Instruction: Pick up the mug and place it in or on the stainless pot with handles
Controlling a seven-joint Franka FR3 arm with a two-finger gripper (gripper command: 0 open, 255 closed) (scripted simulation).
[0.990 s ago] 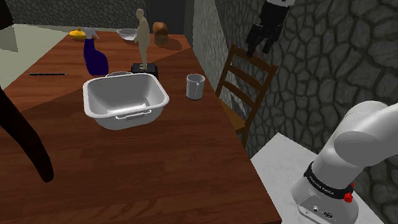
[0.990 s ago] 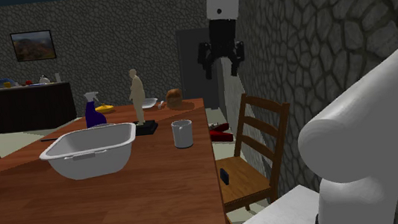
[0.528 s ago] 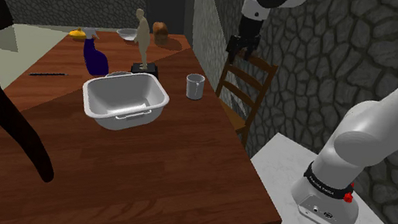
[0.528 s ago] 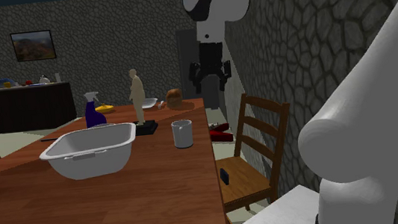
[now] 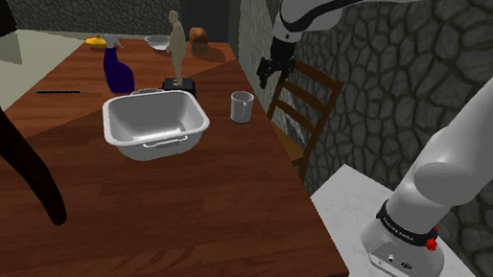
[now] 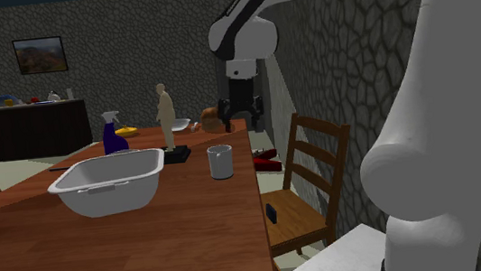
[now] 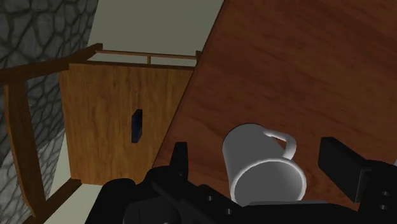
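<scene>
Nothing of the task looks done yet. At the shoulder view's left, the pale grey rounded-rectangular pot with two side handles point(image 5: 155, 117) sits on the brown wooden table point(image 5: 178, 211), its inside bare. To its right and clear of it, the small light grey mug point(image 5: 241, 106) stands upright near the table's edge. The wrist view looks partly into its mouth and shows no contents there either. Further right and higher, the all-black two-finger gripper point(image 5: 266, 71) hangs in the air with its fingers spread apart and clasping nothing. In the wrist view the mug shows between them, untouched. By my judgement everything is left to do: coming down over the mug, closing on it, lifting it, carrying it across to the pot and letting go.
</scene>
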